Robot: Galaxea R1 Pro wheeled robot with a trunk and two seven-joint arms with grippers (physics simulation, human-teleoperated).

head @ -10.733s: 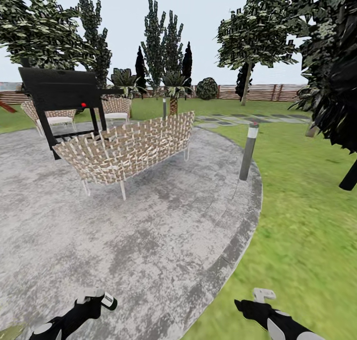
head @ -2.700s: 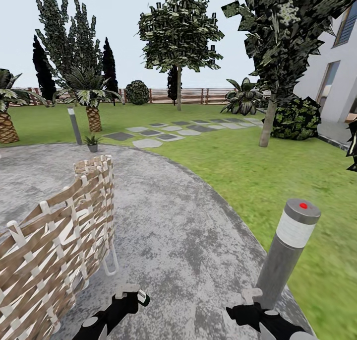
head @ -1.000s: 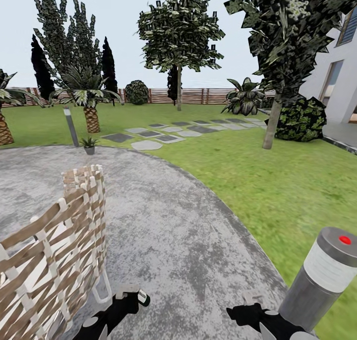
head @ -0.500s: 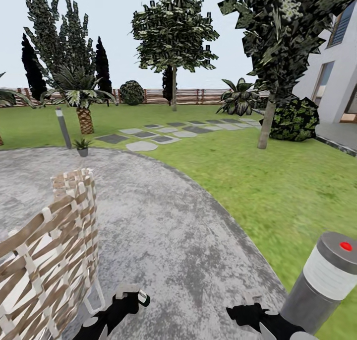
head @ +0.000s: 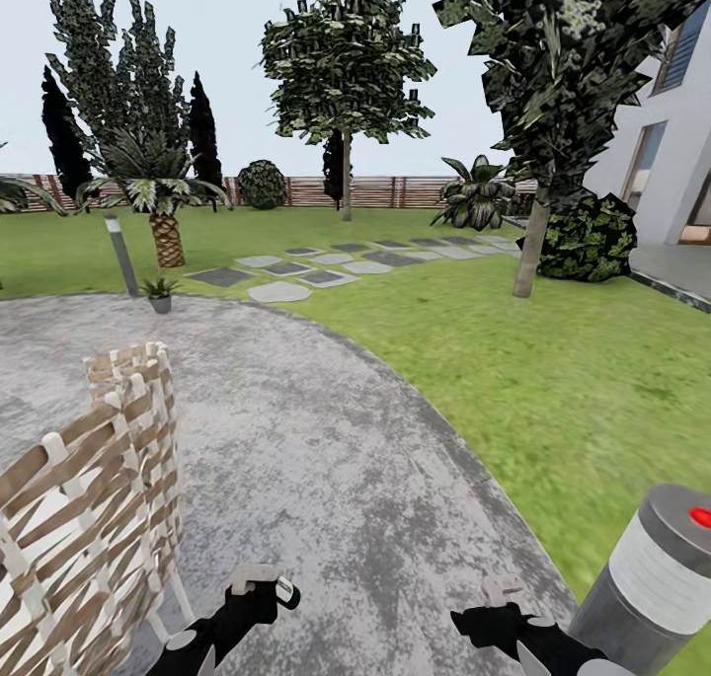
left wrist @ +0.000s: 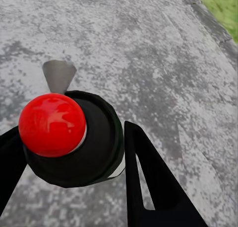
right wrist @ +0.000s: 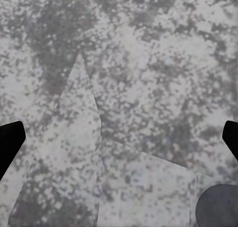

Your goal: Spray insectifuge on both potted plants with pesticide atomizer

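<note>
My left gripper (head: 255, 589) is low at the head view's bottom left, shut on the pesticide atomizer (head: 284, 592), a small dark-green bottle with a white stripe. The left wrist view shows the atomizer's red top (left wrist: 52, 123) and dark body between the black fingers (left wrist: 148, 187), above the grey patio. My right gripper (head: 500, 595) hangs open and empty over the stone; its fingertips (right wrist: 10, 140) stand wide apart. Far ahead at the patio's back left edge stands a small potted plant (head: 158, 292) with spiky green leaves in a grey pot. The garden lawn (head: 513, 360) lies to the right.
A woven wicker sofa (head: 89, 498) is close on my left. A grey lamp post (head: 662, 582) with a red dot stands right beside my right arm. Another slim lamp post (head: 121, 253), a palm (head: 163, 202), stepping stones (head: 326, 266), trees, a slat fence and a house wall lie beyond.
The whole view has shifted as the robot moves: the sofa and the near lamp post have slid lower and outward. Both grippers hold the same pose, the left still gripping the atomizer.
</note>
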